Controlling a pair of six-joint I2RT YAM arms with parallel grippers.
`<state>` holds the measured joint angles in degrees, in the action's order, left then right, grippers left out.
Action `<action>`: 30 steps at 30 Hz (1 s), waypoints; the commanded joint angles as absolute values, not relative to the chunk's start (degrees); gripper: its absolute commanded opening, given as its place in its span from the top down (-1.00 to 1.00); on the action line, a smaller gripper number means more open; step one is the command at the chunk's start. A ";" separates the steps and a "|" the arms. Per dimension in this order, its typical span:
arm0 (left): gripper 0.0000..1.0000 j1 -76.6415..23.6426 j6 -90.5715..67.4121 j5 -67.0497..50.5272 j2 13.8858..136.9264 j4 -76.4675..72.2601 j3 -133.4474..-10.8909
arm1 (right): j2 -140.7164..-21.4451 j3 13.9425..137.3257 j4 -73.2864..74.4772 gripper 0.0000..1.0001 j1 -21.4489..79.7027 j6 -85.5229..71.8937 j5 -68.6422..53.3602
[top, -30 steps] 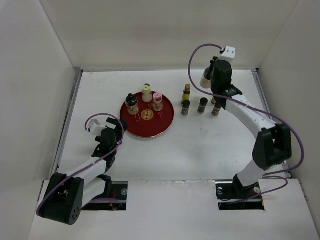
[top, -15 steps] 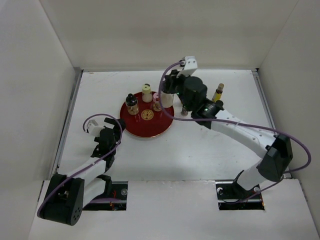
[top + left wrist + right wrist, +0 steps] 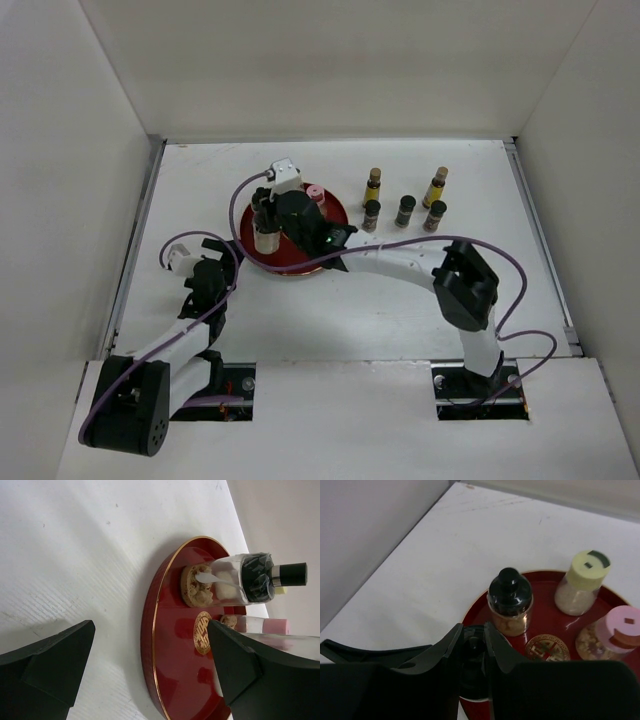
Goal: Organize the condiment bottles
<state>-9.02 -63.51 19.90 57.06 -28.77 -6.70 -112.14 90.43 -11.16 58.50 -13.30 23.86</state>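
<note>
My right gripper [image 3: 474, 632] is shut on the black cap of a tan condiment bottle [image 3: 265, 238] and holds it upright over the front-left edge of the round red tray [image 3: 300, 262]. On the tray [image 3: 547, 622] stand a black-capped jar [image 3: 510, 602], a cream-capped bottle [image 3: 582, 582] and a pink-capped one [image 3: 615, 632]. To the right of the tray stand two slim yellow bottles [image 3: 373, 185] [image 3: 435, 186] and three short dark ones [image 3: 371, 215] [image 3: 405, 210] [image 3: 433, 216]. My left gripper [image 3: 222, 262] is open and holds nothing, just left of the tray's rim [image 3: 152, 630].
White walls close in the table [image 3: 400, 290] on the left, back and right. The right arm [image 3: 400, 262] stretches across the middle of the table from its base at the front right.
My right arm has swung from the bottle group at the back right across to the tray's left side, carrying the black-capped bottle. The left arm shifted slightly.
</note>
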 commanded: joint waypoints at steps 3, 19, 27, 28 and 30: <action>-1.00 -9.01 -64.25 18.63 55.72 -30.32 -6.24 | -115.92 95.01 -20.56 0.67 60.33 -13.36 28.30; -1.00 -9.18 -64.07 18.54 55.90 -30.32 -6.33 | -120.24 90.00 -28.04 -0.09 62.71 -13.89 32.96; -1.00 -9.01 -64.33 18.20 56.34 -30.32 -6.24 | -106.55 81.49 -28.47 -0.55 60.61 -13.45 30.50; -1.00 -9.09 -64.34 18.11 56.16 -30.32 -6.33 | -104.17 79.47 -28.65 -0.57 59.90 -13.53 30.15; -1.00 -9.36 -64.07 18.37 56.07 -30.50 -6.42 | -99.08 75.08 -28.83 -0.54 57.45 -13.88 29.62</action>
